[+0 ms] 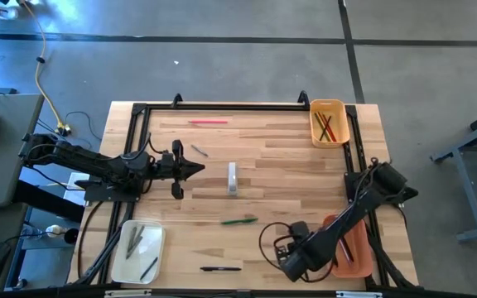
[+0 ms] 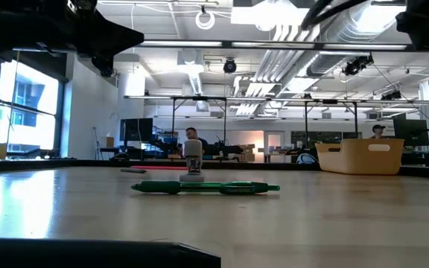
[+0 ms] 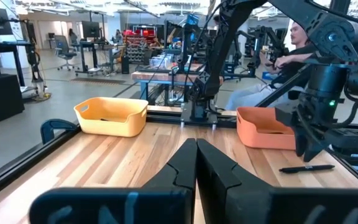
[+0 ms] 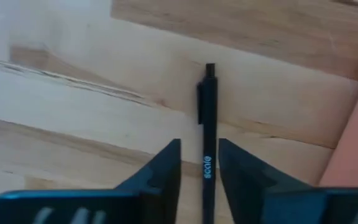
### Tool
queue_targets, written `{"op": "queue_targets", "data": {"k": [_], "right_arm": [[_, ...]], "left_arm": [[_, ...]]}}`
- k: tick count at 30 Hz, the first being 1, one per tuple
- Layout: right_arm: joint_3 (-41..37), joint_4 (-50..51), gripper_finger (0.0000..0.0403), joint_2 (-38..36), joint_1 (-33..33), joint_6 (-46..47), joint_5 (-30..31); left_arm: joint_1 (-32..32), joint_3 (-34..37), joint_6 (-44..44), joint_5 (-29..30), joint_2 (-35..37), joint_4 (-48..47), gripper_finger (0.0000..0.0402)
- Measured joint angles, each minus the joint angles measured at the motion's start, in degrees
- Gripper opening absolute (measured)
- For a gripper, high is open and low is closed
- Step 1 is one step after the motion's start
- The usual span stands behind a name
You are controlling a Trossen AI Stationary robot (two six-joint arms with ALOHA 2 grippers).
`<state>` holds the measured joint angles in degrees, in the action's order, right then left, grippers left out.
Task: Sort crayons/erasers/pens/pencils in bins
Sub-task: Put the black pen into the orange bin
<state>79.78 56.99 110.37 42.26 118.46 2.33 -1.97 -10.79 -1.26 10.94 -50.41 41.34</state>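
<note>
My right gripper is open near the table's near right corner, beside the orange bin. It points down over a black pen that lies flat on the wood, one finger on either side of the pen. The left wrist view shows this pen on the table under that gripper. My left gripper is shut and empty, hovering left of the table's centre. The yellow bin at the far right holds red and green pencils. The cream-white bin at the near left holds a few sticks.
Loose on the table are a red pencil near the far edge, a small grey stick, a white upright piece at the centre, a green pen and another black pen by the near edge. A black frame rims the table.
</note>
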Motion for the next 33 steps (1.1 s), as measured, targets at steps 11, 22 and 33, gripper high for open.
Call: {"op": "queue_targets", "data": {"k": [11, 22, 33], "right_arm": [[-0.01, 0.22, 0.0140, 3.74, -1.40, -3.41, -2.06], [-0.03, -1.37, 0.0123, 5.57, -1.78, -4.05, -2.17], [0.08, -5.10, 0.0067, 7.89, -2.79, -9.00, -4.44]], "left_arm": [[-0.01, 0.00, 0.00, 0.03, 0.01, 0.46, 0.0000], [-0.01, 0.00, -0.02, -0.10, 0.02, 0.46, 0.0000], [0.01, 0.00, -0.02, -0.22, 0.02, 0.44, 0.0000]]}}
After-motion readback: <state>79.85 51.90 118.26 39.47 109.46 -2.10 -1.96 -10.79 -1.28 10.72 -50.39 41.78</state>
